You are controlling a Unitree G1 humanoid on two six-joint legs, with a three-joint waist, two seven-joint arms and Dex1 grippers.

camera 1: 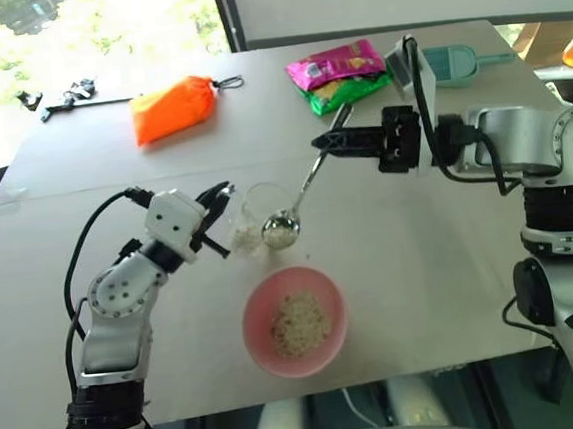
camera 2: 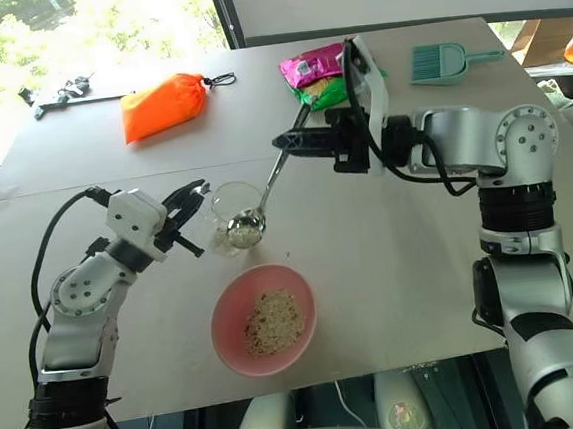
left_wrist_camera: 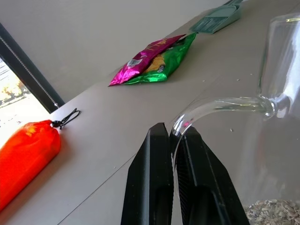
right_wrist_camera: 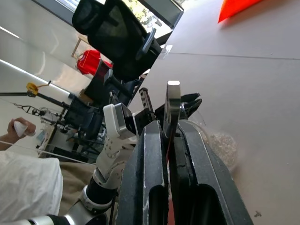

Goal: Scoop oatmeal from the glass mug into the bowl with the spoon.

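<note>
Left tool (camera 1: 220, 202) – right tool (camera 1: 322, 142) – both clamped.

Clear glass mug (camera 1: 252, 218) is held by the left gripper behind the pink bowl (camera 1: 294, 321) of oatmeal (camera 1: 301, 324); the loaded silver spoon (camera 1: 291, 212) tilts over the mug's rim

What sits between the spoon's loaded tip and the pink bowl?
Nothing: in the left eye view a bare strip of table separates the spoon, hanging at the glass mug, from the bowl.

No legible text, not even on the pink and green snack packets (camera 1: 339, 73).
</note>
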